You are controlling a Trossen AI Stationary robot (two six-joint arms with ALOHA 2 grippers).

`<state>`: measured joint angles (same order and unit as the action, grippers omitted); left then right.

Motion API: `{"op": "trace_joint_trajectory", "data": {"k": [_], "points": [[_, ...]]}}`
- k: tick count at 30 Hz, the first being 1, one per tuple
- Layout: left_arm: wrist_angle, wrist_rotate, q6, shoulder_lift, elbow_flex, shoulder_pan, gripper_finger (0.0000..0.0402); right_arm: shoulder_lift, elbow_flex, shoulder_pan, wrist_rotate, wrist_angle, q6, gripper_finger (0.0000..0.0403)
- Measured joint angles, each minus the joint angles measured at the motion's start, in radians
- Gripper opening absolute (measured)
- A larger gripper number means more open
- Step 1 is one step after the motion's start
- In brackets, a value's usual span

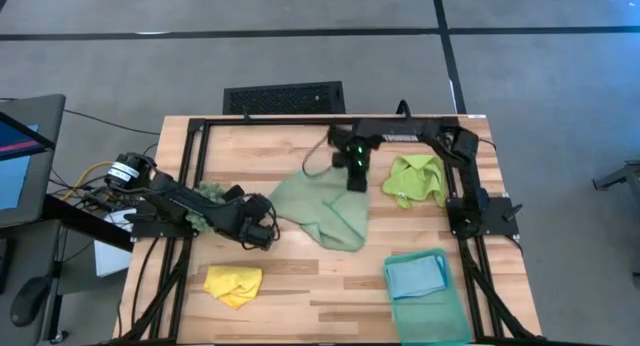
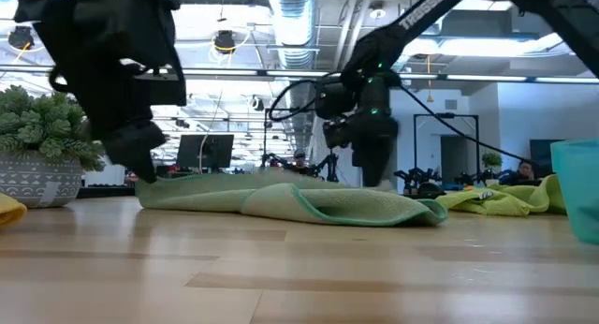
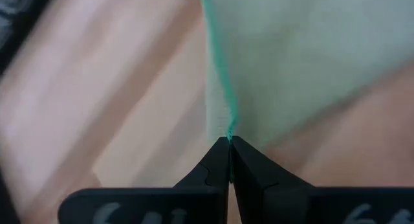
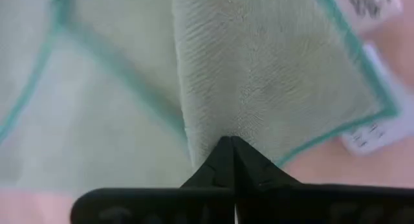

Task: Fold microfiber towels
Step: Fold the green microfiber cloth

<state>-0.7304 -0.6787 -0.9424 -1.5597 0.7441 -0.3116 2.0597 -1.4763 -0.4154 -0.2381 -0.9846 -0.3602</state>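
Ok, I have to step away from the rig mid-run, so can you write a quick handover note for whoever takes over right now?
Left gripper: shut on the sage towel, pinching its left edge.
Right gripper: shut on the same towel, at its far edge.
Sage towel lies mid-table, partly doubled over, fold unfinished.
Light blue towel sits folded in the teal tray.
Left to do: lime towel, crumpled by the right arm, and yellow towel, crumpled at the front left.

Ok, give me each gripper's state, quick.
Left gripper: shut on the pale sage green towel, at its edge.
Right gripper: shut on the same towel.
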Motion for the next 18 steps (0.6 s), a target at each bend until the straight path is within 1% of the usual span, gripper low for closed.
{"op": "trace_joint_trajectory", "data": {"k": [3,6,9,13,16,18], "points": [[0.009,0.033,0.015,0.0,0.0,-0.032,0.0,-0.06,0.09,0.073,-0.001,-0.035,-0.057,0.0009],[0.014,0.038,0.015,0.0,0.0,-0.052,0.0,-0.122,0.161,0.129,-0.003,0.017,-0.056,0.0015],[0.017,0.039,0.013,0.0,0.0,-0.059,0.0,-0.172,0.197,0.147,0.0,0.077,-0.023,0.0036],[0.033,0.043,0.012,0.0,0.0,-0.059,0.0,-0.224,0.2,0.124,-0.001,0.126,-0.006,0.0084],[0.046,0.044,0.016,0.0,0.0,-0.059,0.0,-0.243,0.199,0.093,-0.013,0.224,0.021,0.0132],[0.049,0.045,0.017,0.0,0.0,-0.059,0.0,-0.233,0.199,0.073,-0.045,0.284,0.023,0.0168]]}}
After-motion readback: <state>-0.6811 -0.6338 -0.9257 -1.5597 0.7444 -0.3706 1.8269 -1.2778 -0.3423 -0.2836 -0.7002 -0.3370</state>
